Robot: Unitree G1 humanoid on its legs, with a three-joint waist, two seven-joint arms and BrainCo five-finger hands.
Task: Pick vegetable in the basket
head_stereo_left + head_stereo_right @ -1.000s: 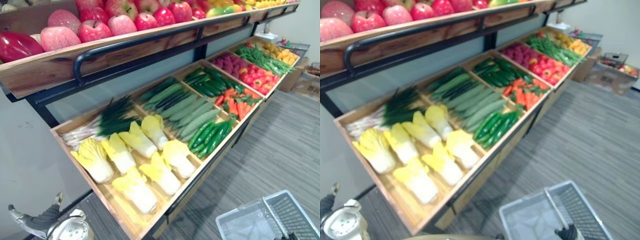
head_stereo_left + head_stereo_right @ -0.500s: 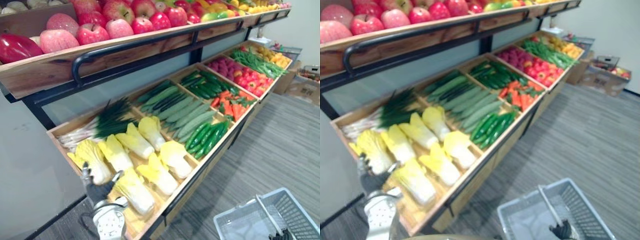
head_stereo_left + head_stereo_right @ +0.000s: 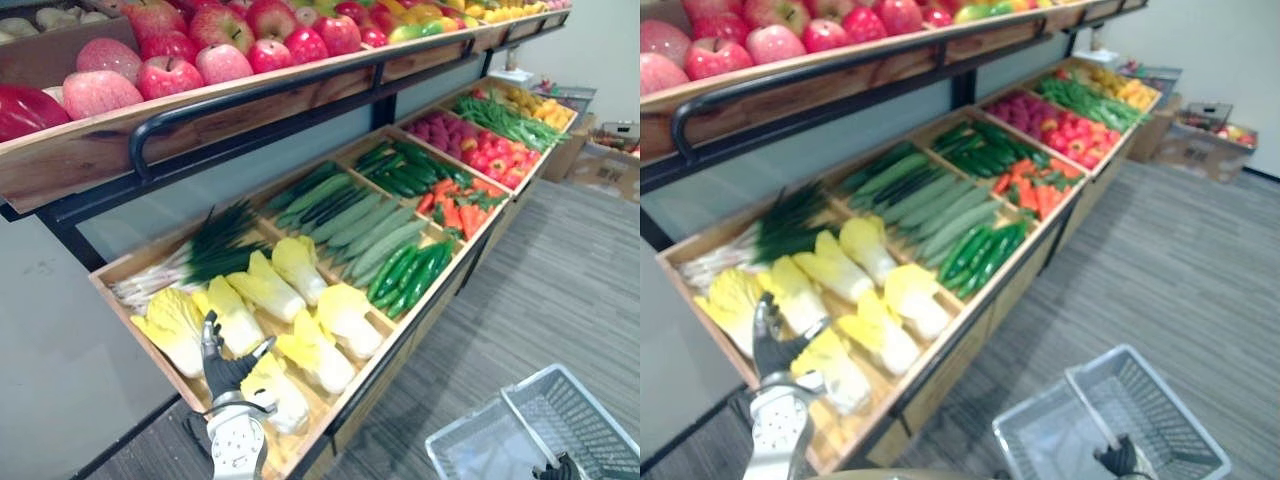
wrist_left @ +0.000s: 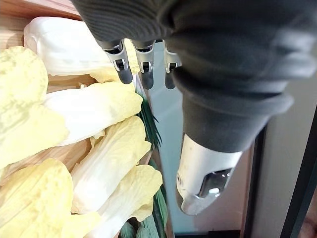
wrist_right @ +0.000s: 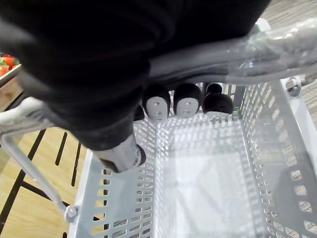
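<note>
Several pale yellow napa cabbages (image 3: 300, 345) lie in the nearest wooden crate (image 3: 120, 268) of the lower shelf. My left hand (image 3: 222, 368) hovers over the front cabbage (image 3: 835, 365), open, with straight fingers (image 4: 142, 64) and the thumb (image 4: 203, 173) spread apart; it holds nothing. Low at the right, the empty grey plastic basket (image 3: 560, 415) hangs from my right hand (image 3: 1120, 458). In the right wrist view that hand (image 5: 178, 101) is curled round the basket's handle (image 5: 257, 47).
Scallions (image 3: 200, 255) lie behind the cabbages; cucumbers (image 3: 370, 215), carrots (image 3: 460, 205) and red peppers (image 3: 500, 160) fill the crates further right. An upper shelf of apples (image 3: 230, 50) with a black rail (image 3: 250, 100) overhangs them. Cardboard boxes (image 3: 610, 165) stand on the carpet at the far right.
My left hand has risen from the lower left corner and moved in over the front cabbages. The right hand keeps hold of the basket handle. The camera has shifted a little.
</note>
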